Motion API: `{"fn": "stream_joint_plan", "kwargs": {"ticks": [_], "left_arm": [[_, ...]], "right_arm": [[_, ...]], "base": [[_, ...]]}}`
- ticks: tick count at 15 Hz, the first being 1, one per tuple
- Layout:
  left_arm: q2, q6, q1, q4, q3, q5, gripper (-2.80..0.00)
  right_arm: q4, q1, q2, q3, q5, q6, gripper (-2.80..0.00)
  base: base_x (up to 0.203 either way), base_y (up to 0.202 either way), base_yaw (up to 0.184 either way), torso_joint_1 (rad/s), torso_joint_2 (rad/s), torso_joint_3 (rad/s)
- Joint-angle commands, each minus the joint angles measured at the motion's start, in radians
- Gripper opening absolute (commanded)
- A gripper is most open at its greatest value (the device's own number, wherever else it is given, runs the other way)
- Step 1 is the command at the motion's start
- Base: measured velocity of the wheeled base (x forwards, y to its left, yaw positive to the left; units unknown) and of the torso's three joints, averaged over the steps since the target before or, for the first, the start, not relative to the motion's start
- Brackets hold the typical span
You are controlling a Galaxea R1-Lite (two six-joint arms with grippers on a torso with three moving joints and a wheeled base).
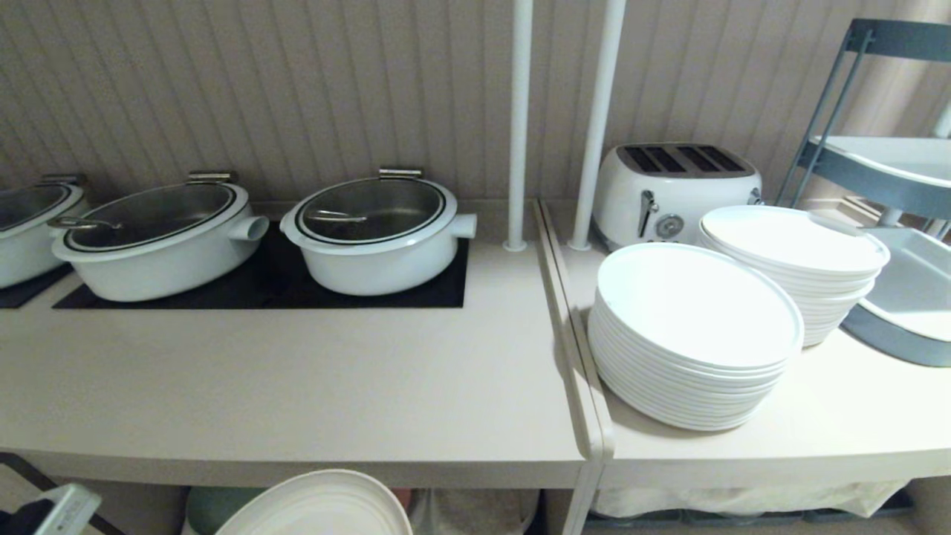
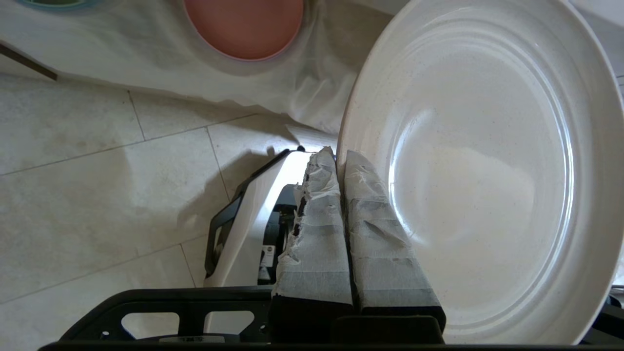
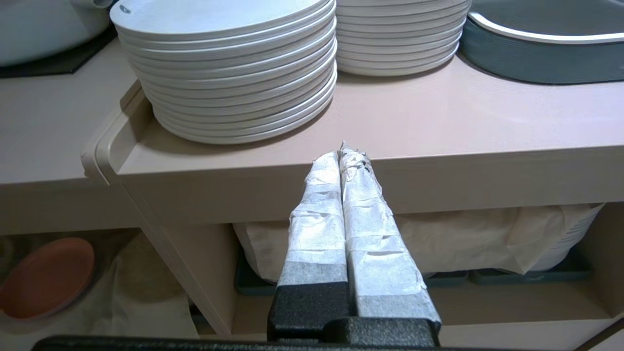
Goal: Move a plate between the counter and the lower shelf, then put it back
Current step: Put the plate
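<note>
- The left hand is clamped on the rim of the plate, its taped fingers pressed together on the edge.
- In the head view the plate hangs just below the tabletop's front edge, in front of the lower shelf.
- The right hand is closed and empty, just before the tabletop edge, near the white plate stack.

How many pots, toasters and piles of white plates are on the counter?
Pots: 3
Toaster: 1
Piles of white plates: 2
Total: 6
</note>
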Motion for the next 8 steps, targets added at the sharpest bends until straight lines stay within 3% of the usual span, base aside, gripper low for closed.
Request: {"fn": "stream_joint_plan", "kwargs": {"ticks": [1, 8], "left_arm": [[0.002, -0.004, 0.000, 0.000, 0.000, -0.001, -2.80], [0.002, -0.004, 0.000, -0.002, -0.001, -0.002, -2.80]], "right_arm": [[0.000, 0.000, 0.001, 0.000, -0.001, 0.001, -2.80], [0.000, 0.000, 0.001, 0.000, -0.001, 0.001, -2.80]], "base": [[0.000, 0.000, 0.000, 0.159, -0.33, -0.171], [0.000, 0.000, 0.000, 0.156, -0.31, -0.160]]}}
